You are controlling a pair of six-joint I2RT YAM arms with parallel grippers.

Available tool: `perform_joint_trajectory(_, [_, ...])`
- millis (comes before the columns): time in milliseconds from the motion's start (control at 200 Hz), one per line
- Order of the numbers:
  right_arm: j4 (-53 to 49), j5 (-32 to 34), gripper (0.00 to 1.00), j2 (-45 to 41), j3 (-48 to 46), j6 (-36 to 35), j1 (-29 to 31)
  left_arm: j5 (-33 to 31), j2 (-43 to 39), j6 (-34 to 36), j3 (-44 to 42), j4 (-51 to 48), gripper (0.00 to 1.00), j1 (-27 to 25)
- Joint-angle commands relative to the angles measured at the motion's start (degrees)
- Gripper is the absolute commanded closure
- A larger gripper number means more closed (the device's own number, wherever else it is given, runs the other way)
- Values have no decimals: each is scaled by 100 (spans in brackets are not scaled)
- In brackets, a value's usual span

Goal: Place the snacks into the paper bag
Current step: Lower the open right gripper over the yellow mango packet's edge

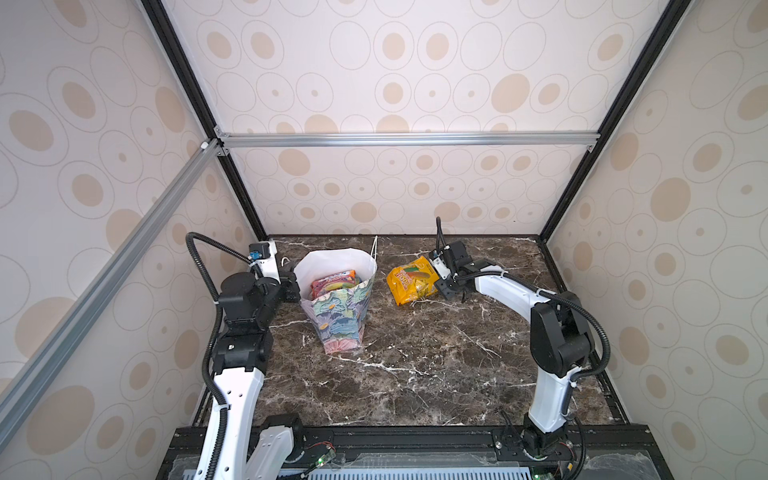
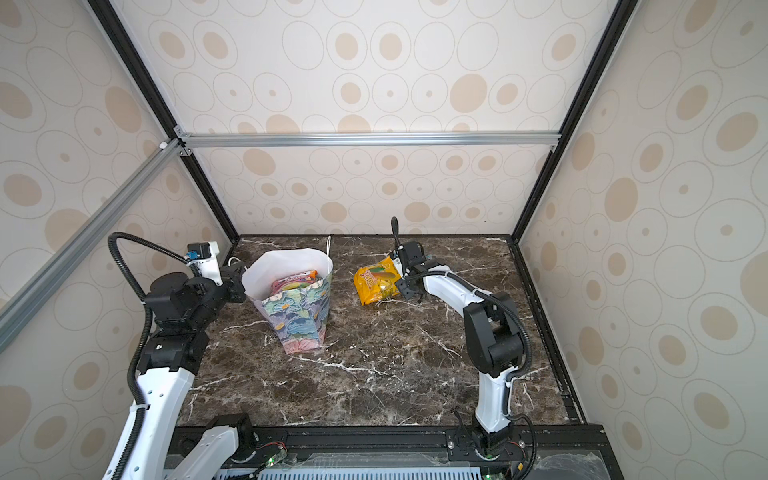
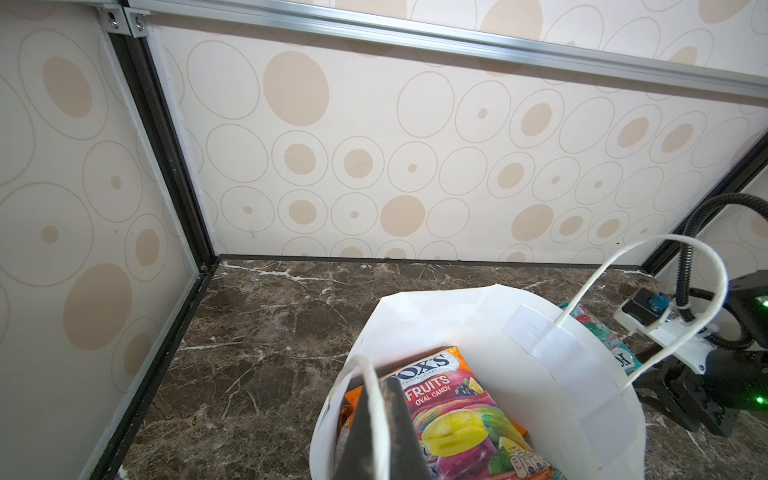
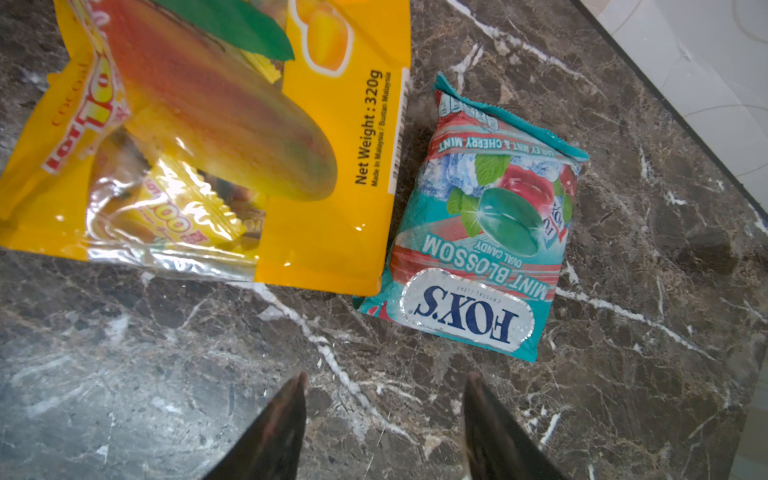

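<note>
1. Paper bag stands upright nr the back-left corner of the bench, mouth open. A fruit-candy packet and at least one more lie inside.
2. Left hand: fingers pressed together, pinching the bag's rim on the side twd the left edge.
3. Right hand: spread, nothing between the fingers, over bare bench just beside the teal packet. That one and the yellow packet lie flat nr the back edge, right of the bag.
4. Risk: the yellow's corner touches, poss. overlaps, the teal's. Lifting one could drag the other along.
5. Risk: both are glossy, floppy film. A pinch on a thin edge could slip mid-carry and drop the packet outside the bag.
6. Risk: the bag is light paper, held at one spot only. A knock from the arm or a packet coming in could tip it or fold the mouth shut.
7. Risk: the free cord handle arches up on the side facing the right hand and could snag a packet.
8. Risk: the yellow one looks big vs. the mouth, w/ packets already in, so it may hang up on the rim.
</note>
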Motion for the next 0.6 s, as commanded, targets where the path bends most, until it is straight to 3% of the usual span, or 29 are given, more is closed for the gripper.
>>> perform_joint_trajectory(0, [6,103,38,203,156,-229,-38,-7,-41,47,119,60,100,48])
perform_joint_trajectory(595, [455,66,48,704,539,-577,-82,-32,-15,56,114,52,100,50])
